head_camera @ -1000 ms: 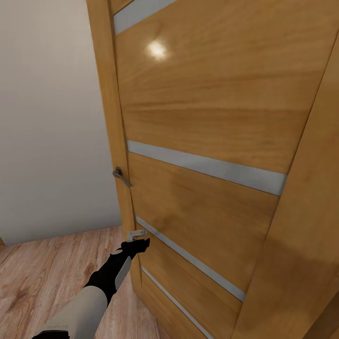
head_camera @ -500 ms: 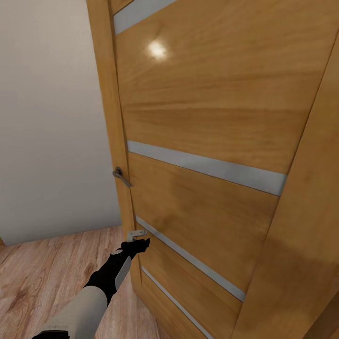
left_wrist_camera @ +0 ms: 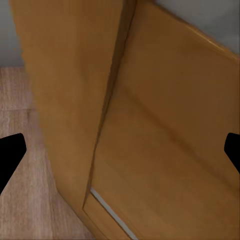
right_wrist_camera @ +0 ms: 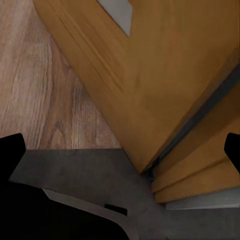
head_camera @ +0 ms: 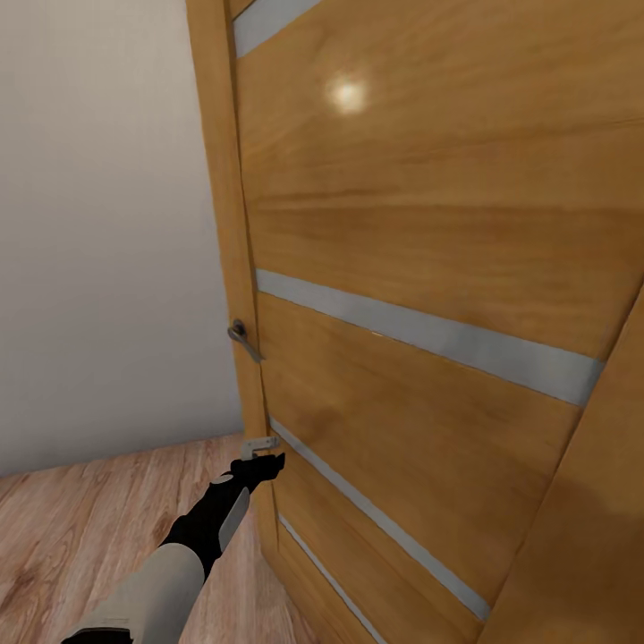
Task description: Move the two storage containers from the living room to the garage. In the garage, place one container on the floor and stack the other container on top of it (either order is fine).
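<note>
Filling most of the head view, a honey-coloured wooden door with pale grey horizontal strips [head_camera: 429, 224] stands beside a plain beige wall [head_camera: 107, 233], its dark metal lever handle [head_camera: 244, 340] on the door's edge. The left gripper [head_camera: 265, 454] reaches up to that edge over light wood-plank flooring [head_camera: 89, 519]; whether its fingers are spread cannot be told from here. From the left wrist view, two black fingertips [left_wrist_camera: 10, 152] sit wide apart, nothing between them, facing the door. From the right wrist view, the right gripper's fingertips [right_wrist_camera: 11, 150] are likewise spread wide above light wood planks and a dark grey surface at the door's foot.
</note>
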Tool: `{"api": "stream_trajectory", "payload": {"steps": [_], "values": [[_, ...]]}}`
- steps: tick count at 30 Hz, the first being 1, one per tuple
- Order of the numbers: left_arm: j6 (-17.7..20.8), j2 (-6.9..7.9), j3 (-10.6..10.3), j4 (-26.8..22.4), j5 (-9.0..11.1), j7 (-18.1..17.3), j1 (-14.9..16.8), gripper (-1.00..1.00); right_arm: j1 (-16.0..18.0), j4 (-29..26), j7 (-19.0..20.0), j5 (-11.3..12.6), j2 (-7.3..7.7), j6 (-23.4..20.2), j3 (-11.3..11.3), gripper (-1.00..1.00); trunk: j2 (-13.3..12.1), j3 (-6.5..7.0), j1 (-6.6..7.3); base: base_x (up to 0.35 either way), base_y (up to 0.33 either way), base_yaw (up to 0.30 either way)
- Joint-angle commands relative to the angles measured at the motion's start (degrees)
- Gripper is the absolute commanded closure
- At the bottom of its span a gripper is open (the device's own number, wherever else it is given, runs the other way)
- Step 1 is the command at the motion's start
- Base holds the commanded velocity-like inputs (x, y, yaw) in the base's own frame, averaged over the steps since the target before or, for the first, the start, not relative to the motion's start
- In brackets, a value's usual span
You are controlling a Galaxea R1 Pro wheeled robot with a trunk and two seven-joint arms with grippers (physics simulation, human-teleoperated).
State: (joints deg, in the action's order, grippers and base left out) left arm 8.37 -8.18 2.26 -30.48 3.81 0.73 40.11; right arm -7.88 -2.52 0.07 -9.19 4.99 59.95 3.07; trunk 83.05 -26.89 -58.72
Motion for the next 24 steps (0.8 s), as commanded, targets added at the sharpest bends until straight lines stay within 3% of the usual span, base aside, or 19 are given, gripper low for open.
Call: {"api": "stream_trajectory", "payload": {"steps": [1,24], "values": [[0.36,-0.07,0.20,-0.19,0.50,-0.02,0.02,-1.00,-0.03,-0.11,0.01,0.14,0.02,0.05,0.27,-1.00,0.03,-0.04,-0.01,0.024,0.000,0.000],[0.42,-0.08,0.13,-0.19,0.51,-0.01,0.04,-1.00,-0.03,-0.11,0.01,0.14,0.02,0.05,0.29,-1.00,0.03,-0.04,-0.01,0.002,0.000,-0.003]]}}
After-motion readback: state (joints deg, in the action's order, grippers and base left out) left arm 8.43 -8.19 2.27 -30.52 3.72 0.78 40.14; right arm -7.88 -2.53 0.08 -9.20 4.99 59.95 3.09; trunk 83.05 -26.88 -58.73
